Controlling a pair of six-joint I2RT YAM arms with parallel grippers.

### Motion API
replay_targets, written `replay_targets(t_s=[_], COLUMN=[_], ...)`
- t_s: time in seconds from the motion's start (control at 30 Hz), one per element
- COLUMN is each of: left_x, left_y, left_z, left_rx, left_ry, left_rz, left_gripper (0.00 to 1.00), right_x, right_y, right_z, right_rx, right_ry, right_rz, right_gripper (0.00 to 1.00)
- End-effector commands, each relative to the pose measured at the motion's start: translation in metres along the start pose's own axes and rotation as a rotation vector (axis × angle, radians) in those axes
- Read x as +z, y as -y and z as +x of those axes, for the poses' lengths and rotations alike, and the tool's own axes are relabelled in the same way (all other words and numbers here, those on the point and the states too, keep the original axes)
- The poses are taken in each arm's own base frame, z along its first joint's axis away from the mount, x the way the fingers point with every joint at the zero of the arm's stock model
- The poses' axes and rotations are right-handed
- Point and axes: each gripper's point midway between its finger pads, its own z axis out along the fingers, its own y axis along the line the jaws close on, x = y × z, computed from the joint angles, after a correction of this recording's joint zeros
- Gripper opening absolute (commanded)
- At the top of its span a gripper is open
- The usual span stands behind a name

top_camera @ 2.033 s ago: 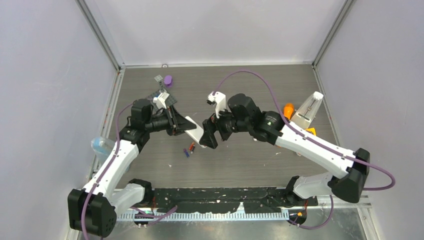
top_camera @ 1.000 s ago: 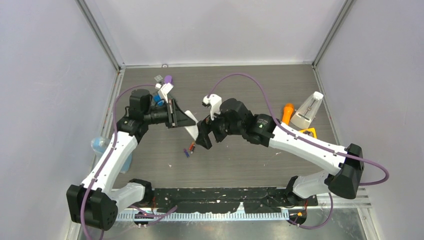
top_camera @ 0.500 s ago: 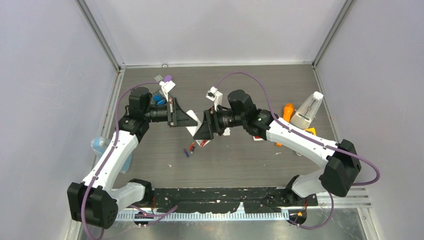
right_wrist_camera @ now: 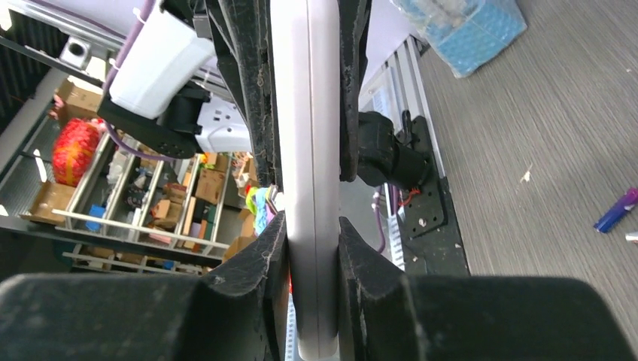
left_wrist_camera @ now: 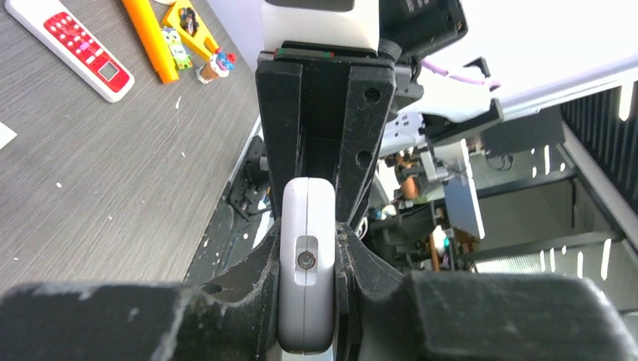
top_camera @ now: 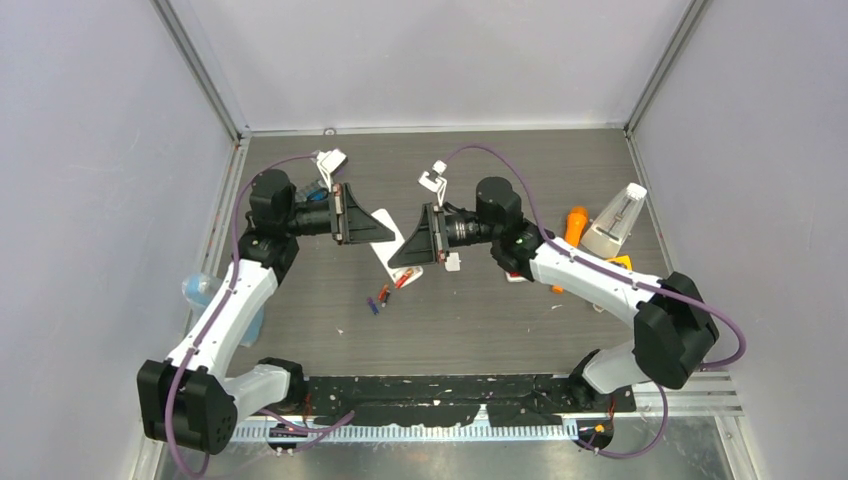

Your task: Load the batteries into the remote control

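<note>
A white remote control (top_camera: 388,258) hangs above the table's middle, held at both ends. My left gripper (top_camera: 378,232) is shut on one end; in the left wrist view that end of the remote control (left_wrist_camera: 306,271) shows a small screw and sits tight between the fingers (left_wrist_camera: 252,274). My right gripper (top_camera: 402,255) is shut on the other end, and its fingers (right_wrist_camera: 259,263) press both faces of the remote control (right_wrist_camera: 307,188). The batteries (top_camera: 381,296), red-orange and blue-purple, lie on the table just below; one blue-purple one (right_wrist_camera: 617,210) shows in the right wrist view.
A second white remote with red buttons (left_wrist_camera: 71,45) lies near the right arm. An orange stick (top_camera: 576,220), a pale pyramid-shaped object (top_camera: 620,222) and a yellow piece (top_camera: 622,263) stand at the right. A blue packet (top_camera: 205,292) lies at the left edge.
My right gripper has gone from open to shut on the remote's free end. Both wrists have swung toward the back and the remote has risen away from the batteries.
</note>
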Motion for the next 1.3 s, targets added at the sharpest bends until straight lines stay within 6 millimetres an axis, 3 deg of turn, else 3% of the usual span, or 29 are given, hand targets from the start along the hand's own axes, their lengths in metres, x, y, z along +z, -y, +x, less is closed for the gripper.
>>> replay_targets(t_s=[0.0, 0.23, 0.6, 0.87, 0.97, 1.1, 1.27], left_x=[0.004, 0.001, -0.008, -0.003, -0.003, -0.002, -0.001], left_y=[0.009, 0.012, 0.006, 0.005, 0.005, 0.003, 0.001], left_z=[-0.022, -0.033, -0.039, -0.047, -0.052, -0.055, -0.055], left_rx=[-0.027, -0.040, -0.034, -0.029, -0.026, -0.017, -0.005], left_ry=[0.125, 0.237, 0.382, 0.438, 0.465, 0.467, 0.452], left_rz=[0.003, -0.019, -0.074, -0.076, -0.084, -0.097, -0.107], left_gripper=[0.27, 0.38, 0.29, 0.33, 0.25, 0.02, 0.00], right_x=[0.004, 0.002, 0.001, 0.003, 0.004, 0.004, 0.001], right_y=[0.000, -0.013, -0.009, -0.012, -0.011, -0.008, -0.005], right_z=[-0.032, -0.051, -0.061, -0.060, -0.059, -0.057, -0.056], right_rx=[0.060, 0.142, 0.203, 0.229, 0.236, 0.245, 0.227], right_ry=[0.162, 0.283, 0.356, 0.348, 0.346, 0.347, 0.365], right_rz=[-0.030, -0.156, -0.189, -0.215, -0.212, -0.198, -0.148], right_gripper=[0.15, 0.15, 0.15, 0.15, 0.16, 0.18, 0.28])
